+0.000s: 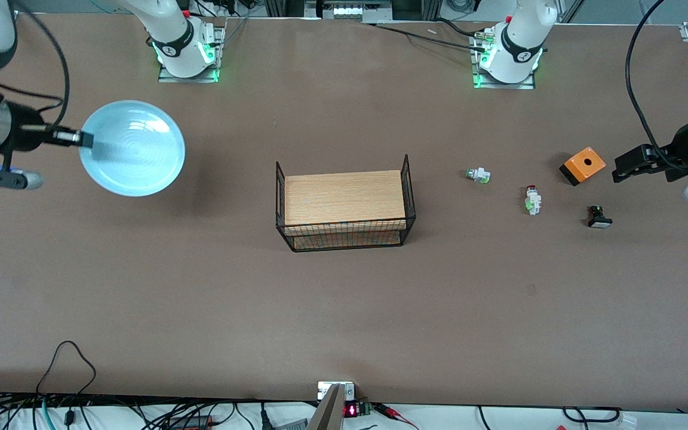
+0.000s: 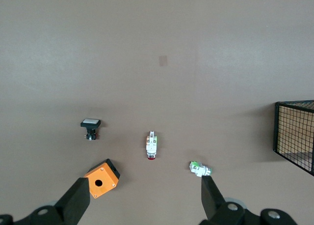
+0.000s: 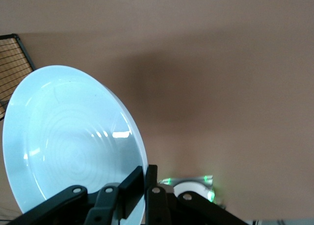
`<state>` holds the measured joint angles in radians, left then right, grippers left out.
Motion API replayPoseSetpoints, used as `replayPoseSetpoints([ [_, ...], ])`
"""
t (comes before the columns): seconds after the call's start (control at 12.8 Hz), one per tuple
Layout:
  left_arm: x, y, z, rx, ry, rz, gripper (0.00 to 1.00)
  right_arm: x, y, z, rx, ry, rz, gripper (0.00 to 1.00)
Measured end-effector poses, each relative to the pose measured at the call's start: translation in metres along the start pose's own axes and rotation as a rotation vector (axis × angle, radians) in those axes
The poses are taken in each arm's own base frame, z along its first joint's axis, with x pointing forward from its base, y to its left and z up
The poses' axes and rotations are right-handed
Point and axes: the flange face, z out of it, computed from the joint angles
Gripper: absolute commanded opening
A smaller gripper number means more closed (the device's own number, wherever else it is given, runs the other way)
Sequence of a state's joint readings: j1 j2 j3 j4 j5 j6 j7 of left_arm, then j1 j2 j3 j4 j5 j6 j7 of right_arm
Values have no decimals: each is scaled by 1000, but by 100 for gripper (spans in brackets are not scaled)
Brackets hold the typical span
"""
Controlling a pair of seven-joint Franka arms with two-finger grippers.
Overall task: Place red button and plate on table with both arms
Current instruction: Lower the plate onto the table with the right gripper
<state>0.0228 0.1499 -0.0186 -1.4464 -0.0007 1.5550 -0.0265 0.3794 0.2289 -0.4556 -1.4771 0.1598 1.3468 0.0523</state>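
The pale blue plate hangs tilted in the air over the table at the right arm's end. My right gripper is shut on its rim; the right wrist view shows both fingers pinching the plate's edge. The red button lies on its side on the table toward the left arm's end, also in the left wrist view. My left gripper is open and empty, up over the table beside the orange box, apart from the red button.
A wood-topped black wire rack stands mid-table. A green-capped switch, an orange box and a black switch with a white face lie around the red button. Cables run along the table's front edge.
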Motion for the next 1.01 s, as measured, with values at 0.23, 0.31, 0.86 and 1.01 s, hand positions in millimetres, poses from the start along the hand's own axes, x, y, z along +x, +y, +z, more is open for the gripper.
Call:
replayPoseSetpoints([
  [0.23,0,0,0,0,0,0,100,43,21,33,-18,16,-57,1],
  [0.31,0,0,0,0,0,0,100,54,21,42,-27,28,-79,1],
  [0.86,0,0,0,-1,0,-1,100,129,67,142,81,94,-173,2],
  [1.01,0,0,0,-1,0,-1,100,149,88,171,111,121,-206,2],
])
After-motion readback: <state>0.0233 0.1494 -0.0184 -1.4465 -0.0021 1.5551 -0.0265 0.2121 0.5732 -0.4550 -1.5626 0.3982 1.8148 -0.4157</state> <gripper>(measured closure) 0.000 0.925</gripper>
